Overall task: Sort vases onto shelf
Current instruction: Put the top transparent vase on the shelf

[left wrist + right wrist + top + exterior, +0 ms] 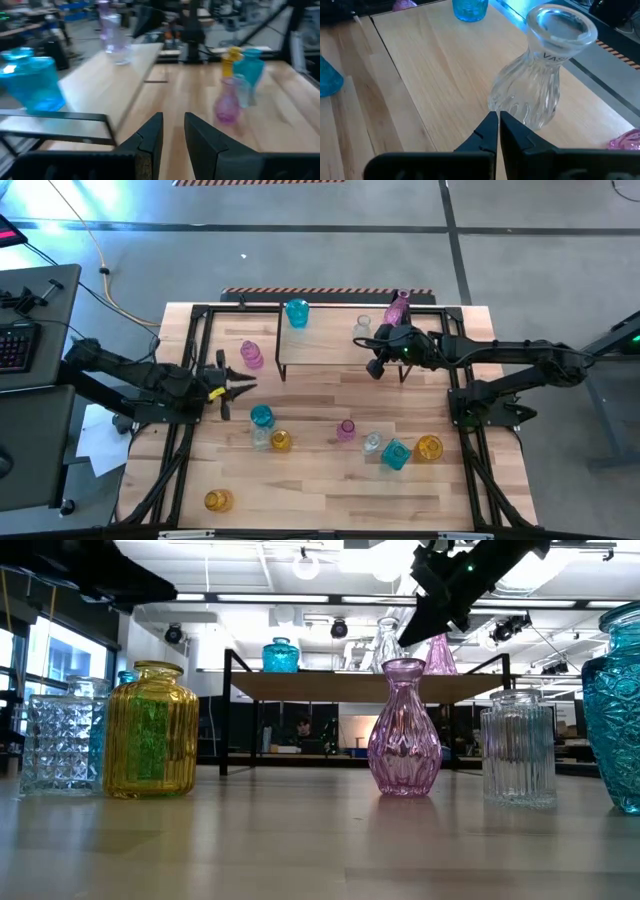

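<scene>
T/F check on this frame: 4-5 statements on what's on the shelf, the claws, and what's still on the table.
1. A teal vase stands on the shelf. True.
2. The right claw is shut on the clear vase. False: it is shut, but empty, just beside that vase.
3. The left claw holds a yellow vase. False: nothing sits between its fingers.
4. A pink vase remains on the table. True.
5. The shelf holds only one vase. False: teal, clear and a purple vase stand there.
</scene>
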